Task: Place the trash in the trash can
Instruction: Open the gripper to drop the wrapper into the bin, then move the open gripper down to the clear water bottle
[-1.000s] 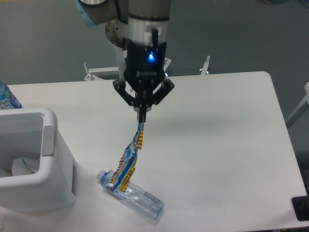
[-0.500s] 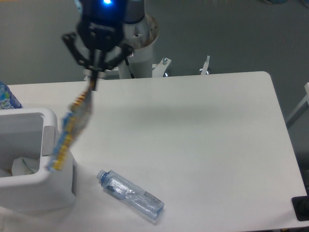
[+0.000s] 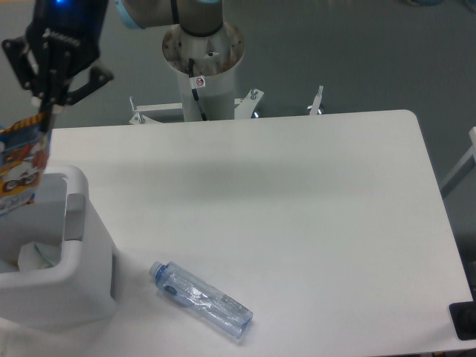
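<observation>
My gripper (image 3: 49, 109) is at the top left, above the trash can (image 3: 74, 260), and is shut on the top of the blue foil snack wrapper (image 3: 22, 167). The wrapper hangs down flat over the can's open mouth, showing colourful print. The trash can is a white boxy bin with a grey panel at the left front of the table. A crushed clear plastic bottle (image 3: 202, 299) with a pale cap lies on the table to the right of the can, near the front edge.
Something white and crumpled (image 3: 33, 255) lies inside the can. The arm's base column (image 3: 202, 67) stands behind the table's far edge. A black object (image 3: 465, 320) sits at the front right corner.
The gripper has carried the wrapper left, from above the table's middle to over the trash can. The wrapper moved from in front of the bottle, which has stayed in place.
</observation>
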`<state>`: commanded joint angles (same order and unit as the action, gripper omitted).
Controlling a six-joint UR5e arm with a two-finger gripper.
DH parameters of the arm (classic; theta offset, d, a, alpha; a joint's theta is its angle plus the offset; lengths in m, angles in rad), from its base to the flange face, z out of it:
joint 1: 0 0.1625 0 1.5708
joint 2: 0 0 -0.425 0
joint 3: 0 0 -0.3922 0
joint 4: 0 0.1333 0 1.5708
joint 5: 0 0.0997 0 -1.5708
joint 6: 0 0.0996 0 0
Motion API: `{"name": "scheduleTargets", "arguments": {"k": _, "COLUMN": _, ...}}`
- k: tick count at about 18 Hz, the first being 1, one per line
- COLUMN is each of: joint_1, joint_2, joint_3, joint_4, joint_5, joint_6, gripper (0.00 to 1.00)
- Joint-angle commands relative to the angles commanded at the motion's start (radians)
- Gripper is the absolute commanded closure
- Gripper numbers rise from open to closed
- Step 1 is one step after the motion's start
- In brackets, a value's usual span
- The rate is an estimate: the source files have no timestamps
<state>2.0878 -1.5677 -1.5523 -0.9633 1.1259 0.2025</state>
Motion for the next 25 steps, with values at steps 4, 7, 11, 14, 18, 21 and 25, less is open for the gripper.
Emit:
{"name": "scheduleTargets", "arguments": {"k": 4, "joint_1": -0.011, "joint_2": -0.032, "joint_3": -0.02, "joint_4": 0.0, "joint_5": 0.0, "joint_6": 0.0, "gripper": 0.81}}
{"name": "scheduleTargets", "arguments": {"k": 7, "joint_1": -0.011, "joint_2": -0.043, "joint_3": -0.023, "joint_4": 0.0, "joint_5": 0.003, "joint_6": 0.0, "gripper": 0.22}}
{"name": "scheduleTargets", "arguments": {"k": 11, "joint_1": -0.011, "joint_2": -0.051, "joint_3": -0.022, "joint_4": -0.003, "joint_5": 0.008, "joint_6": -0.008, "gripper": 0.0}}
{"name": "scheduleTargets", "arguments": {"k": 14, "joint_1": 0.001, "joint_2": -0.049, "joint_3": -0.017, "joint_4": -0.005, "joint_5": 0.008, "joint_6": -0.034, "gripper": 0.0}}
{"name": "scheduleTargets", "arguments": {"k": 18, "joint_1": 0.118, "joint_2": -0.051, "joint_3": -0.017, "joint_4": 0.0, "joint_5": 0.017, "joint_6": -0.208, "gripper": 0.0}}
{"name": "scheduleTargets", "arguments": {"k": 21, "joint_1": 0.205, "joint_2": -0.095, "joint_3": -0.017, "joint_4": 0.0, "joint_5": 0.076, "joint_6": -0.317, "gripper": 0.0}}
{"name": "scheduleTargets", "arguments": {"k": 25, "joint_1": 0.313, "joint_2": -0.166, "joint_3": -0.017, "joint_4": 0.0, "joint_5": 0.144, "joint_6": -0.391, "gripper": 0.0}}
